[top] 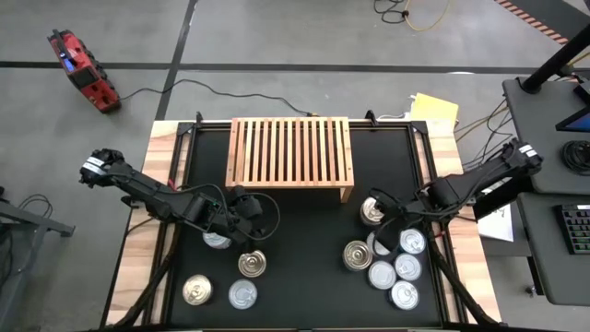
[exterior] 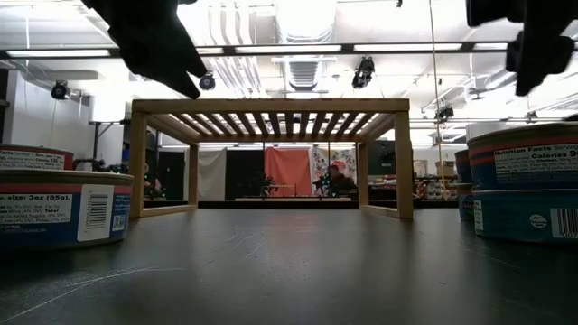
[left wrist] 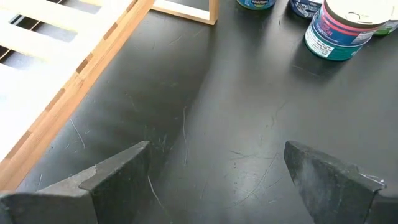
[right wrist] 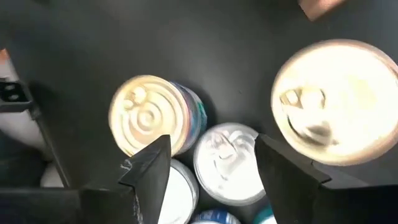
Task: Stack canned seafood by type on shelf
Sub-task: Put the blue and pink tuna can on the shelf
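Note:
The light-wood shelf [top: 290, 152] stands on short legs at the far middle of the black table, its slatted top bare. Round cans with silver or gold lids stand on the mat in two groups: several at the near left [top: 252, 265] and several at the right [top: 382, 274]. My left gripper [left wrist: 217, 168] hangs open over bare mat in front of the shelf's left part [top: 251, 217]. My right gripper [right wrist: 214, 165] is open above the right group [top: 385, 226]. Under its fingers I see a silver-lidded can [right wrist: 227, 162], a gold-lidded can [right wrist: 149, 118] beside it and another gold lid [right wrist: 333, 102].
Two cans [exterior: 59, 203] at the left and stacked cans [exterior: 528, 185] at the right stand near the table's front edge in the low view. A pink-and-navy can [left wrist: 345, 28] stacked on a teal one stands beyond my left gripper. Bare mat lies in front of the shelf. A person [exterior: 339, 176] sits far back.

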`<state>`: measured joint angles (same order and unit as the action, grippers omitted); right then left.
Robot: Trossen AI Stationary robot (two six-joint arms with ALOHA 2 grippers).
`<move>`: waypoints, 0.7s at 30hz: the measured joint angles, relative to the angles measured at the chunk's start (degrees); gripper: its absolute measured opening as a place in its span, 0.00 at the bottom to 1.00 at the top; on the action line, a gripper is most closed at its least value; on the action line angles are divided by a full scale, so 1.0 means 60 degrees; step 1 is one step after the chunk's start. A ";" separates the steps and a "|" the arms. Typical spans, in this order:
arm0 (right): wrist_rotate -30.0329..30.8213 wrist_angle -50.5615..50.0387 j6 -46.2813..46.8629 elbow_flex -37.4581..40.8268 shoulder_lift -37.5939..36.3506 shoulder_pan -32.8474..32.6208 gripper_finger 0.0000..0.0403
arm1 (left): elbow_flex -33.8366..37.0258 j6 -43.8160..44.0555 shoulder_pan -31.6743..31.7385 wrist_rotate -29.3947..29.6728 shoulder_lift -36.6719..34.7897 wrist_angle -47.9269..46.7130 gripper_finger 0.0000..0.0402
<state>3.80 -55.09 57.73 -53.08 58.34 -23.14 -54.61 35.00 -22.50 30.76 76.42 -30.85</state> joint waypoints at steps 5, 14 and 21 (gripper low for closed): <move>-0.0400 -0.0490 0.0888 0.0004 0.0388 0.0000 0.52 | 0.0000 -0.0221 0.0000 0.0220 0.0000 0.0177 0.87; -0.0463 -0.0535 0.1375 0.0004 0.1239 0.0000 0.47 | 0.0000 -0.1029 0.0018 0.0571 0.0004 0.0624 0.87; -0.0264 -0.0583 0.1207 -0.0102 0.1538 0.0029 0.42 | 0.0000 -0.1536 0.0018 0.0826 0.0004 0.0893 0.87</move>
<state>2.21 -58.59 64.97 -53.69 67.57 -22.96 -54.61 25.79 -22.39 35.72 76.44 -25.49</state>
